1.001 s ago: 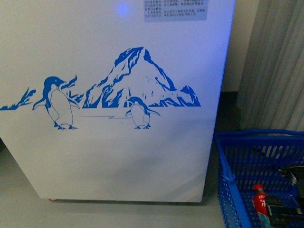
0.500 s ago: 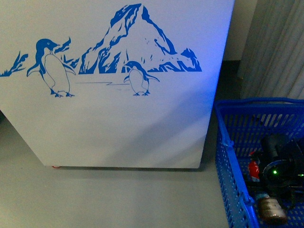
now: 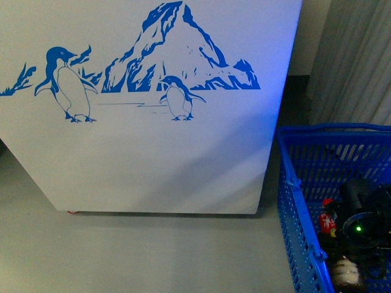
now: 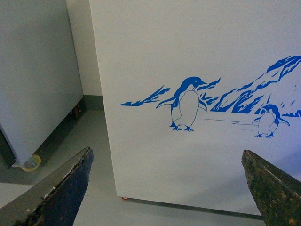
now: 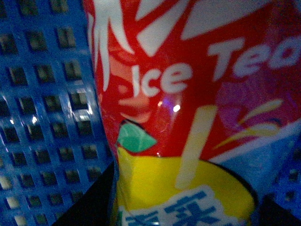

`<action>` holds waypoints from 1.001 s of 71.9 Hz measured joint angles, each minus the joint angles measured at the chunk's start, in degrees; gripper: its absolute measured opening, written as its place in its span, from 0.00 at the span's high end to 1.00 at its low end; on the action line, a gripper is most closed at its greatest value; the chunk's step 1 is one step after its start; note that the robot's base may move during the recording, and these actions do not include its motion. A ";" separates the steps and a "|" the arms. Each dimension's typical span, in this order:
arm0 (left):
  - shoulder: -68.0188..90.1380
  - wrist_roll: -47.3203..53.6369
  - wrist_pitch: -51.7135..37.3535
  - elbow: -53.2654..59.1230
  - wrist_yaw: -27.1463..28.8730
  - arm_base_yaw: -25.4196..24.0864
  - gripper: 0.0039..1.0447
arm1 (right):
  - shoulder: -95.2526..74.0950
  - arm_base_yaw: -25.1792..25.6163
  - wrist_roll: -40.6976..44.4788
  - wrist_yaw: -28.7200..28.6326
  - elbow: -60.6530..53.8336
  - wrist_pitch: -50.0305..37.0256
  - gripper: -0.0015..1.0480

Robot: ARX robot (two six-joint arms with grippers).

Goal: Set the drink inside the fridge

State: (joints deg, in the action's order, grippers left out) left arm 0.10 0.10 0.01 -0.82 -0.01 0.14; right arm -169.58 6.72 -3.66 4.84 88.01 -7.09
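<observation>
The drink [image 3: 330, 222], a small bottle with a red label, stands in the blue basket [image 3: 292, 201] at the lower right of the front view. My right arm [image 3: 365, 220] reaches down into the basket right beside it. In the right wrist view the drink's red, yellow and white "Ice Tea" label [image 5: 188, 94] fills the picture, between the dark fingers of my open right gripper [image 5: 183, 207]. The fridge [image 3: 153, 165] shows only its white front with the penguin-and-mountain picture; its lid is out of view. My left gripper [image 4: 165, 151] hangs open in front of the fridge [image 4: 188, 56], holding nothing.
The basket stands on the grey floor [image 3: 122, 256], close to the fridge's right corner. A grey curtain [image 3: 357, 61] hangs behind it. In the left wrist view, a plain cabinet on castors [image 4: 33, 70] stands to one side of the fridge with a narrow gap between them.
The front view has tilted down. My right arm has come down into the basket over the drink and has sunk slightly further in the last half second.
</observation>
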 joint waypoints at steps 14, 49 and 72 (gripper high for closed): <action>0.00 0.02 0.00 0.00 -0.02 0.00 0.08 | 10.75 0.68 -1.62 -2.16 -13.81 -4.55 0.62; 0.00 0.02 0.00 0.00 -0.02 0.00 0.08 | 73.40 4.98 2.27 -10.45 -45.62 -3.65 0.62; 0.00 0.02 0.00 0.00 0.00 0.00 0.08 | 114.25 4.61 1.66 -12.61 -43.25 7.26 0.62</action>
State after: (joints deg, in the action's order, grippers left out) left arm 0.10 0.12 0.01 -0.82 -0.01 0.14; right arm -55.33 11.33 -2.00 -7.77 44.75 0.16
